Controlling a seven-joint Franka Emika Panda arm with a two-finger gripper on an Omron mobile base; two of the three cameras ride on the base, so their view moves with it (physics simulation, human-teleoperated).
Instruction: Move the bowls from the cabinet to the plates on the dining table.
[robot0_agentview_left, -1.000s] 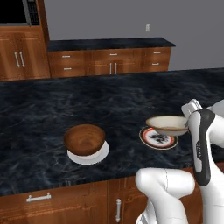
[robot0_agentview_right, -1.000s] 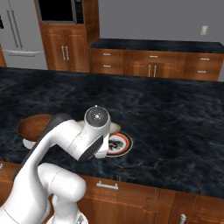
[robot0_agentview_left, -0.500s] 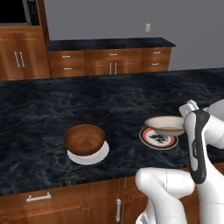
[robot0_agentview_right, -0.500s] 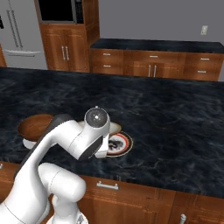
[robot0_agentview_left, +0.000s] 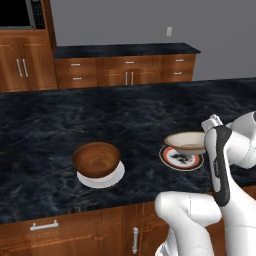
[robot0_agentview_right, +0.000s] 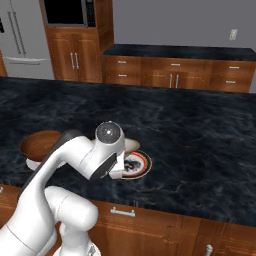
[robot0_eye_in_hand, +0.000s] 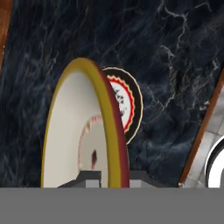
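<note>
My gripper (robot0_eye_in_hand: 111, 177) is shut on the rim of the cream bowl (robot0_agentview_left: 186, 141), which has a tan rim. It holds the bowl just above a round plate (robot0_agentview_left: 181, 158) with a dark and red patterned rim, on the black marble dining table (robot0_agentview_left: 125, 120). In the hand view the cream bowl (robot0_eye_in_hand: 83, 131) stands edge-on in front of the patterned plate (robot0_eye_in_hand: 127, 105). To the left, the dark-brown wooden bowl (robot0_agentview_left: 96, 159) rests on a plain white plate (robot0_agentview_left: 116, 176). The cabinet is in view.
Behind the table runs a counter with low wooden drawers (robot0_agentview_left: 125, 70). A tall wooden unit with a microwave (robot0_agentview_right: 67, 12) and a fridge (robot0_agentview_right: 22, 35) stand at the back left. The table's near edge (robot0_agentview_left: 75, 210) lies just in front of the plates.
The gripper with the cream bowl has edged slightly to the left over the patterned plate. Nothing else has moved.
</note>
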